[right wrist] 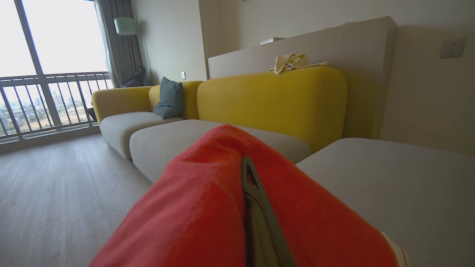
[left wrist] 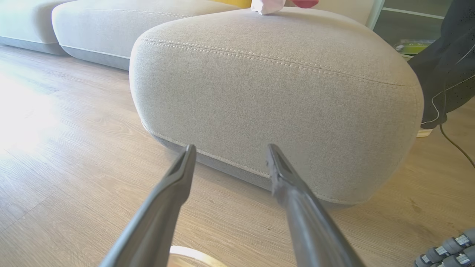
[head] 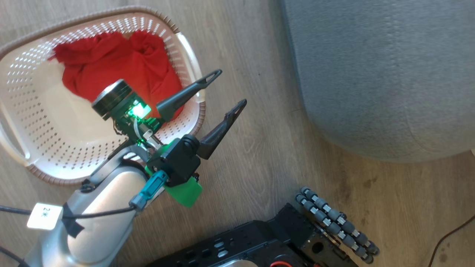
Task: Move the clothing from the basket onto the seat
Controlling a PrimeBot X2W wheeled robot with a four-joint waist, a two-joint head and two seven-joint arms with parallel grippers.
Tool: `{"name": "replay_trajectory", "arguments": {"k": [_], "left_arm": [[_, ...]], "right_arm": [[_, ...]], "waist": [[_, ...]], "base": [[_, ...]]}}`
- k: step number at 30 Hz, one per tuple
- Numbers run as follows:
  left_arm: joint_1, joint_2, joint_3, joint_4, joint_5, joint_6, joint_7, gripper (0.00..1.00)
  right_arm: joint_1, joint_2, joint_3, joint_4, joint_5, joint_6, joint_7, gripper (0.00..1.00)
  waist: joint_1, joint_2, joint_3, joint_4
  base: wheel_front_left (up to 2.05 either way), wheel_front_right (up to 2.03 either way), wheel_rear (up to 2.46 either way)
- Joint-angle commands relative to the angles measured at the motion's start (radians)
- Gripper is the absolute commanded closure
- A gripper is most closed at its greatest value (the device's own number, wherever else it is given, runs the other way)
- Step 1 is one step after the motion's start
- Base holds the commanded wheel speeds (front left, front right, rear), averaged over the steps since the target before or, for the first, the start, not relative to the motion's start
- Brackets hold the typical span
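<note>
Right wrist view: red garment (right wrist: 207,207) bulges over the right gripper (right wrist: 248,174) and hides all but one dark finger edge. Jaws are clenched together on that fabric. A bit of white trim at 5 o'clock is cut by the frame. The garment's lower part is out of frame, so can't tell if it touches the seat (right wrist: 389,185), which runs off at 3 o'clock. Behind: yellow sofa back (right wrist: 271,100) at 12 with a pale cloth (right wrist: 293,62) on top, grey pillow (right wrist: 170,98) at 10.

Head view: basket (head: 33,96) at 10 o'clock on the wood floor (head: 259,155), its left side cut off. Clothing (head: 111,63) is bunched toward its 1 o'clock corner, partly covered by the left wrist. Left gripper (head: 231,87) is released and holds nothing, one finger over the basket's right rim, the other over floor. Seat at 2 o'clock, apart from the basket. Robot base (head: 252,237) at 6, roller wheel (head: 336,224) at 5.

Left wrist view: spread fingers point at the seat's front side. A red scrap (left wrist: 304,3) and a whitish thing (left wrist: 267,5) on top at 12 are cut off, unidentifiable. Dark fabric (left wrist: 445,74) with pale piping at 3, can't tell what it is.
</note>
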Motion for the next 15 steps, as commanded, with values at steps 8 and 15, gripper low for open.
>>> {"name": "replay_trajectory", "arguments": {"k": [8, 15], "left_arm": [[-0.009, 0.008, 0.001, -0.036, -0.009, 0.026, -0.005, 0.00], [-0.014, 0.013, -0.003, -0.028, -0.016, 0.042, -0.005, 0.00]], "right_arm": [[0.004, -0.020, -0.005, 0.238, -0.155, 0.007, -0.001, 1.00], [-0.023, -0.052, 0.023, 0.493, -0.212, 0.007, 0.015, 1.00]], "waist": [[0.0000, 0.0000, 0.025, 0.036], [0.0000, 0.0000, 0.011, 0.025]], "base": [[0.00, 0.00, 0.00], [0.00, 0.00, 0.00]]}}
